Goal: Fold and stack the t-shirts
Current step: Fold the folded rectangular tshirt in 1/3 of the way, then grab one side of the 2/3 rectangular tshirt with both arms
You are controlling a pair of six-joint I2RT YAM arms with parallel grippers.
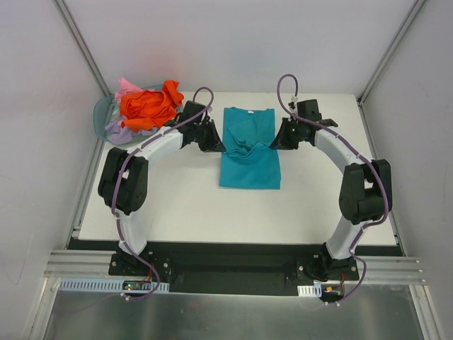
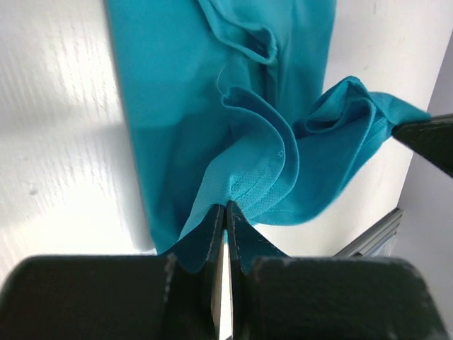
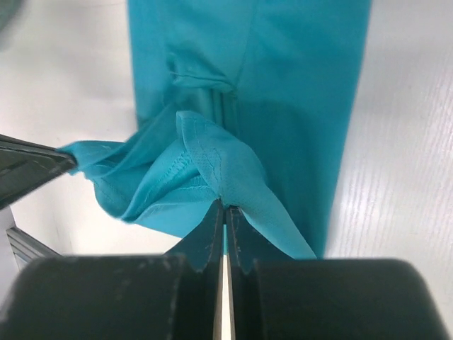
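Centrally on the white table [image 1: 177,205] lies a teal short-sleeved cloth t-shirt [image 1: 249,166], its neck towards the far edge and its hem towards the arm bases. It is flat at the near end and rumpled across the middle, where the cloth rises in loose folds.

The left end effector [image 1: 218,145] sits at the shirt's left edge and the right end effector [image 1: 277,142] at its right edge, facing each other with the garment between them. In the left wrist view the two dark fingers [image 2: 211,237] are pressed together with a stitched edge of teal fabric pinched between them, the cloth lifting off the table from that point. In the right wrist view the fingers [image 3: 209,234] are likewise closed narrowly on a seamed fold of the same shirt. Each wrist view also shows the tip of the opposite end effector at the far side of the raised cloth.

At the far left corner of the table stands a round translucent grey-blue basket [image 1: 99,113]. It holds a crumpled orange t-shirt [image 1: 148,105] on top, with a lavender t-shirt [image 1: 119,131] spilling out at the near side and a pink t-shirt [image 1: 127,86] showing at the back.
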